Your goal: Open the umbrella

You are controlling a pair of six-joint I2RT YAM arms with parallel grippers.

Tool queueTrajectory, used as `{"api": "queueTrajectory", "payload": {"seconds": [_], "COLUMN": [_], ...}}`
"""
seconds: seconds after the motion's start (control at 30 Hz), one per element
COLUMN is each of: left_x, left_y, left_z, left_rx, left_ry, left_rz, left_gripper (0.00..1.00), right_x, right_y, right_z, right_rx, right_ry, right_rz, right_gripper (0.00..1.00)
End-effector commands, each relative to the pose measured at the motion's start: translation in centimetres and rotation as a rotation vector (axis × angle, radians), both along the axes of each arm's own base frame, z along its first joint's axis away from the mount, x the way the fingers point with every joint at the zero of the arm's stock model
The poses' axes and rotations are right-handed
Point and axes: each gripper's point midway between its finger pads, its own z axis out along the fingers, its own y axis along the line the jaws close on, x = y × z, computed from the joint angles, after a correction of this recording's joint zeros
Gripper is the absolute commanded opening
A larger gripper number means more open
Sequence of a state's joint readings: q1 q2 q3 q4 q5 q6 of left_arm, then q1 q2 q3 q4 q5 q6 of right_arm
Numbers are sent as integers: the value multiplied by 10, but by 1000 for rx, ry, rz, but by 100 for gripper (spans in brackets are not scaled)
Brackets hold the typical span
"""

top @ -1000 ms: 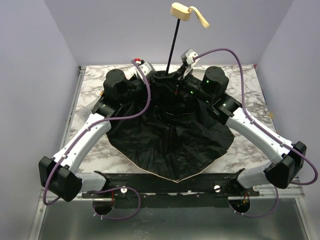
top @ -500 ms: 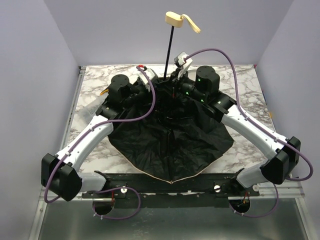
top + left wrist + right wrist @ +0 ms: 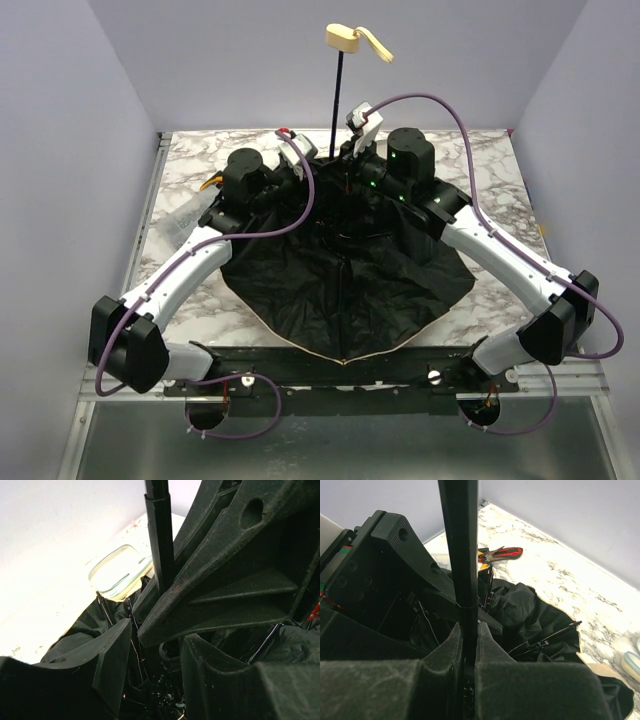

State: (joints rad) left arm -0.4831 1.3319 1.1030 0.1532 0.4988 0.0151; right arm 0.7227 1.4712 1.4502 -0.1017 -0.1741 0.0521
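My right gripper (image 3: 468,632) was pressed together on the umbrella (image 3: 340,280), its two fingers (image 3: 442,652) pinching the thin black shaft (image 3: 460,540) low down, just above the hub. From that grip the shaft rose nearly upright past my wrist, with the beige handle (image 3: 344,37) and its strap (image 3: 376,45) high above both grippers.

My left gripper (image 3: 157,632) faced the right one across the same shaft, close enough that the right gripper's body filled the space over my left fingers (image 3: 112,662). Those fingers stood spread, one on each side of the lower shaft and hub, with a gap showing on one side. I could not tell whether the other finger touched the hub.

Below both grippers the canopy lay spread on the marble table (image 3: 500,200), black underside up, reaching back from my fingertips toward my bases, with a thin beige edge showing at its near rim. A few ribs showed among the folds under my right fingers. Beyond the right gripper, past the bunched fabric, red-handled pliers (image 3: 501,553) lay on the table.
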Motion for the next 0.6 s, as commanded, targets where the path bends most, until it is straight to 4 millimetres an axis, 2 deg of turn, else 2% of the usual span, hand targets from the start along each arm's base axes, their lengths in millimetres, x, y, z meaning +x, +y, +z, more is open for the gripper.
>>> {"api": "queueTrajectory", "payload": {"seconds": [0.0, 0.07, 0.2, 0.27, 0.37, 0.57], "left_x": [0, -2, -6, -7, -11, -17], "left_y": [27, 27, 27, 28, 29, 31], "left_z": [-123, -128, -139, -145, -155, -171], "left_rx": [196, 201, 212, 220, 219, 226], "left_ry": [357, 382, 410, 426, 490, 557], "left_rz": [97, 90, 82, 82, 96, 111], "left_gripper": [44, 45, 35, 35, 41, 42], "right_x": [-27, -28, -26, -25, -24, -25], "right_y": [-14, -16, -21, -23, -29, -33], "right_z": [169, 172, 176, 179, 185, 193], "right_rx": [351, 360, 374, 380, 396, 417], "right_ry": [-321, -330, -339, -348, -362, -381], "right_rz": [30, 25, 6, -7, -30, -41], "right_gripper": [0, 0, 0, 0, 0, 0]}}
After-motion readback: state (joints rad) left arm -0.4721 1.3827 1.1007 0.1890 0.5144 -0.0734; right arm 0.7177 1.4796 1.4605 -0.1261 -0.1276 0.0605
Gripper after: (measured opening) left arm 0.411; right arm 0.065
